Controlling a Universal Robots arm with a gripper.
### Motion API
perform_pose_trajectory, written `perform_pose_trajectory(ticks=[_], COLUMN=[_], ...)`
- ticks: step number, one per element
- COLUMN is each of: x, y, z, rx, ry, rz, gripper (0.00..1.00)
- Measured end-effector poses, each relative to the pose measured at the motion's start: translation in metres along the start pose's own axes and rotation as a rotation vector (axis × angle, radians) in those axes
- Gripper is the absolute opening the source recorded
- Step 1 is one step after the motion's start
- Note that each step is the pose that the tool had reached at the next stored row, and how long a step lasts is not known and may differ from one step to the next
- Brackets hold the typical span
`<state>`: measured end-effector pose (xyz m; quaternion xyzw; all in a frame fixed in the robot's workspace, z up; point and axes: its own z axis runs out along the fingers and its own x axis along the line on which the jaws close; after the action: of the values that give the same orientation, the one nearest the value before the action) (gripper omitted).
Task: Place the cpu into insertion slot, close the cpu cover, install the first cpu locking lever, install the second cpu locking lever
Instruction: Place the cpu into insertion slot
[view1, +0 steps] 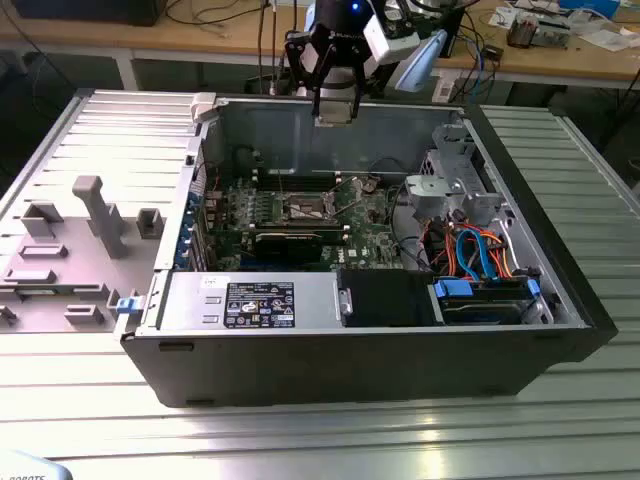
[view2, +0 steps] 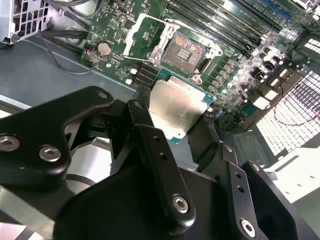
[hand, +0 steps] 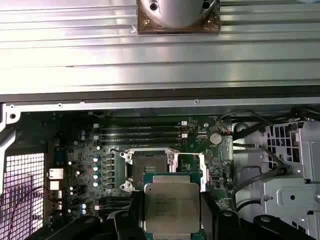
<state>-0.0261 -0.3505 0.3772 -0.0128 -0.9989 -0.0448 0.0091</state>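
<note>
Cpu (hand: 171, 204), silver top showing in both wrist views, clamped at two opposite edges between the black fingers (hand: 134, 210) of the gripper (hand: 171, 212), which points straight down over the open computer case (view1: 350, 370), the chip held apart from the bare insertion slot (hand: 150, 166) below.

silver-grey cpu (hand: 171, 202), green board (hand: 75, 150), dark insertion slot (hand: 150, 167).
</note>
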Motion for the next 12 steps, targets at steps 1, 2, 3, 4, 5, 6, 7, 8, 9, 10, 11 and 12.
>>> perform_pose_trajectory(ticks=[1,2,3,4,5,6,7,8,9,10,11,12], x=[0.0000,0.0000,0.0000,0.0000,0.0000,0.0001,0.0001,0.0001,0.0001,0.0001,0.0002,0.0002], y=[0.0000,0.0000,0.0000,0.0000,0.0000,0.0000,0.0000,0.0000,0.0000,0.0000,0.0000,0.0000], z=[0.0000,0.0000,0.0000,0.0000,0.0000,0.0000,0.0000,0.0000,0.0000,0.0000,0.0000,0.0000], rx=[0.0000,0.0000,0.0000,0.0000,0.0001,0.0000,0.0000,0.0000,0.0000,0.0000,0.0000,0.0000], ry=[0.0000,0.0000,0.0000,0.0000,0.0000,0.0000,0.0000,0.0000,0.0000,0.0000,0.0000,0.0000], rz=[0.000,0.000,0.000,0.000,0.000,0.000,0.000,0.000,0.000,0.000,0.000,0.000], gripper=[0.54,0.54,0.54,0.54,0.54,0.54,0.54,0.54,0.54,0.54,0.54,0.54])
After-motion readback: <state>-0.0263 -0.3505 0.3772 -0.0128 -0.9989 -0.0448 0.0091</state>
